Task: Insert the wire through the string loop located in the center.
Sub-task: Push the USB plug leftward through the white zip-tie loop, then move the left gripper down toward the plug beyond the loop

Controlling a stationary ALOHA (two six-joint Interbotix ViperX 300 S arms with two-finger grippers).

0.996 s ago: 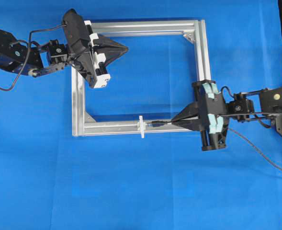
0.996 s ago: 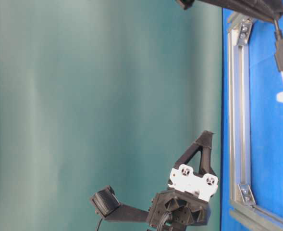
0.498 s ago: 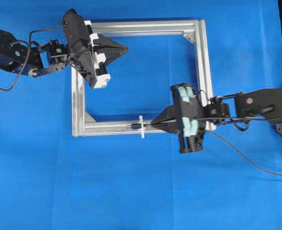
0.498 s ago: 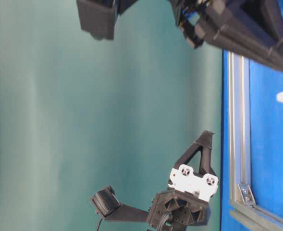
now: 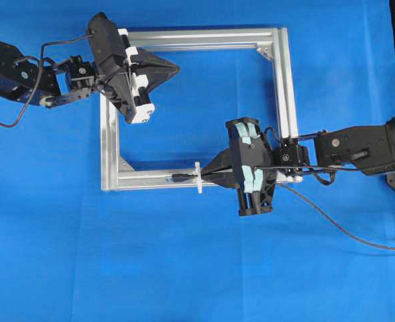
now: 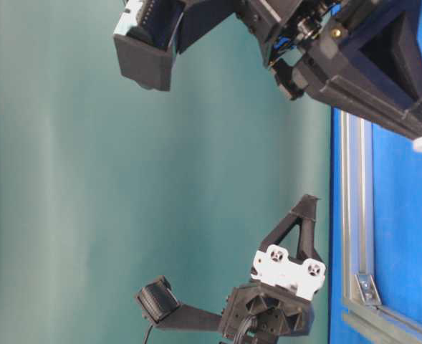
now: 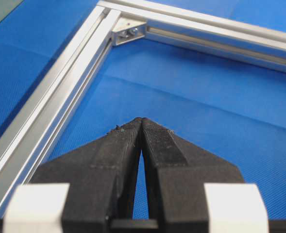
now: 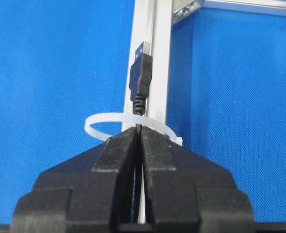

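The right tool (image 8: 139,133), clamped on the wire (image 8: 141,80), holds its plug through the string loop (image 8: 128,121).

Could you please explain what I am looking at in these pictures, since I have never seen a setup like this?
These are two robot arms working over a blue table. One picture looks straight down, one looks along the table from the side, and two come from cameras mounted on each arm's wrist. On the table lies a rectangular silver frame. A small white string loop stands up from its lower bar. The right gripper is shut on the wire, a thin black cable ending in a plug with a silvery tip; the plug has passed through the loop. The rest of the cable trails off to the right. The left gripper is shut, holds nothing, and hovers over the frame's upper left corner.
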